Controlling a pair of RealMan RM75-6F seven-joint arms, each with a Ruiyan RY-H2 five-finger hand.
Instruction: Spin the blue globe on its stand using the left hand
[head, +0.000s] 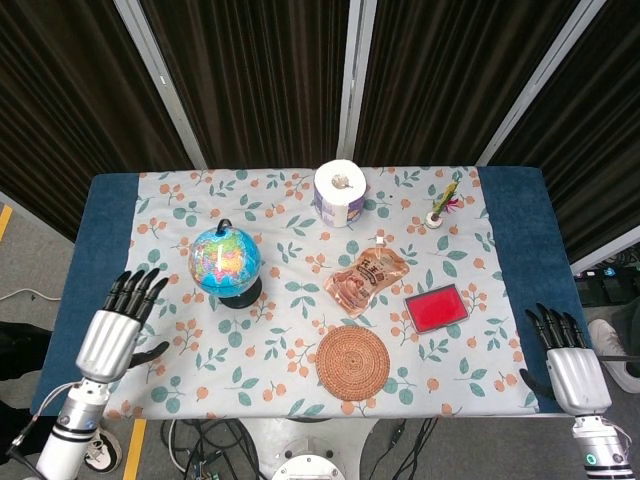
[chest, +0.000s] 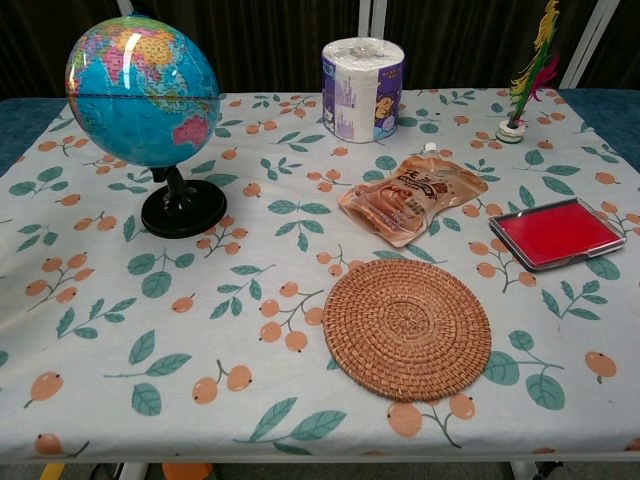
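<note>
The left hand floats over the near left part of the table, fingers spread wide, holding nothing. It is near the blue globe but not touching it. The globe sits upright on its black stand on the leafy tablecloth. The right hand waits over the table's near right corner, fingers spread too, with nothing in it.
</note>
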